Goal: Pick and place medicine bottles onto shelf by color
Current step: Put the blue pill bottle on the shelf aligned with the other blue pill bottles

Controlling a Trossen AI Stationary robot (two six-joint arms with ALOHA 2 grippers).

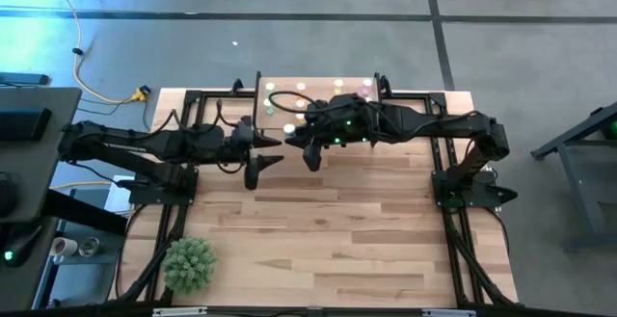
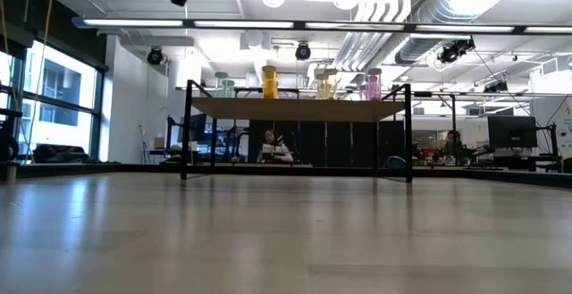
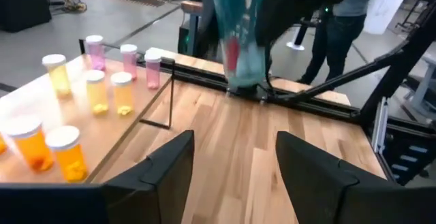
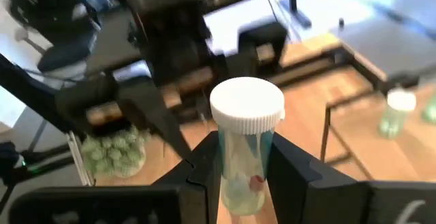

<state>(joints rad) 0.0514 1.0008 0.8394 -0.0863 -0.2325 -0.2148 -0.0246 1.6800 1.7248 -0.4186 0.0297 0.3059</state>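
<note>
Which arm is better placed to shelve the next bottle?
Right: the right gripper already clamps a green bottle beside the shelf; the left gripper is open and empty.

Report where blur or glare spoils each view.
Left wrist view: the green bottle held ahead is smeared. Right wrist view: that bottle is sharp, the background soft. Low view: bright ceiling lights, the shelf backlit. High view: bottles on the shelf glare pale.

The high view looks straight down on the whole table (image 1: 318, 230), the shelf (image 1: 289, 93) at twelve o'clock. The low view sits at tabletop height, facing the shelf (image 2: 299, 109) and the room beyond. Both wrist views look close past their own fingers toward the other arm, the shelf (image 3: 102, 125) off to one side.
</note>
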